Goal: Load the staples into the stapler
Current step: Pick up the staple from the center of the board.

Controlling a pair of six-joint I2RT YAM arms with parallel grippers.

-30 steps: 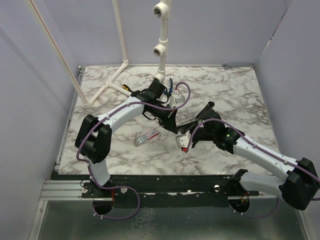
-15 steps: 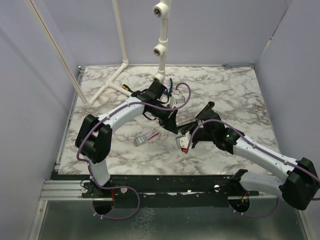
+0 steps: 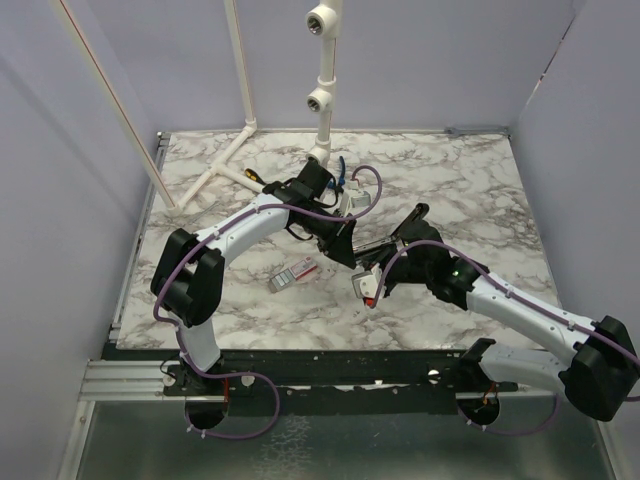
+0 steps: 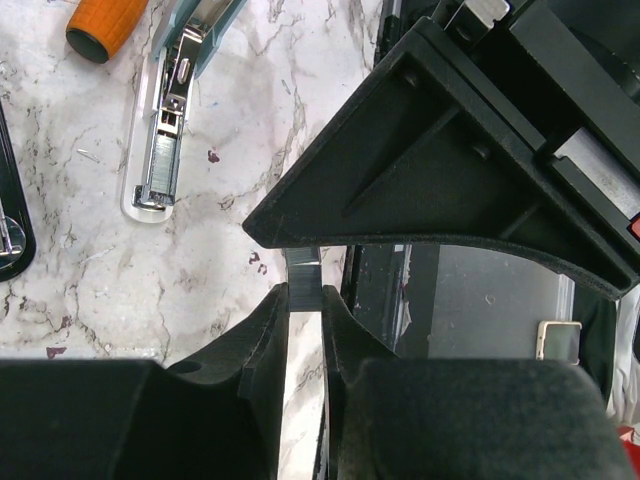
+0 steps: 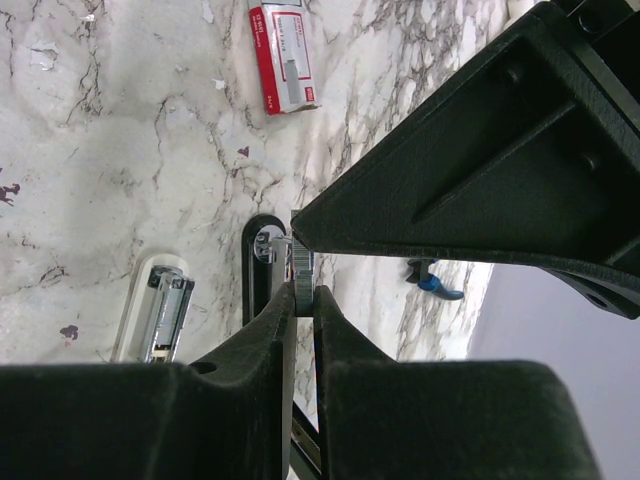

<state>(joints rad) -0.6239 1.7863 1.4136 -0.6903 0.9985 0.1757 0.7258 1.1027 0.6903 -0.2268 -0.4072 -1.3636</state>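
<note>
Left pincer [image 4: 303, 305] pinches staples [image 4: 303, 272]; right pincer [image 5: 303, 300] seemingly clamps them too.

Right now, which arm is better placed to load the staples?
Probably right: the right gripper pinches the staples in its jaws, close to the open stapler. The left gripper is shut on a thin grey piece I cannot identify.

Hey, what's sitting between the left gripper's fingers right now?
A thin silvery staple strip stands pinched in the left gripper. Its top end disappears under the right gripper, and its lower end is hidden between the fingers.
</note>
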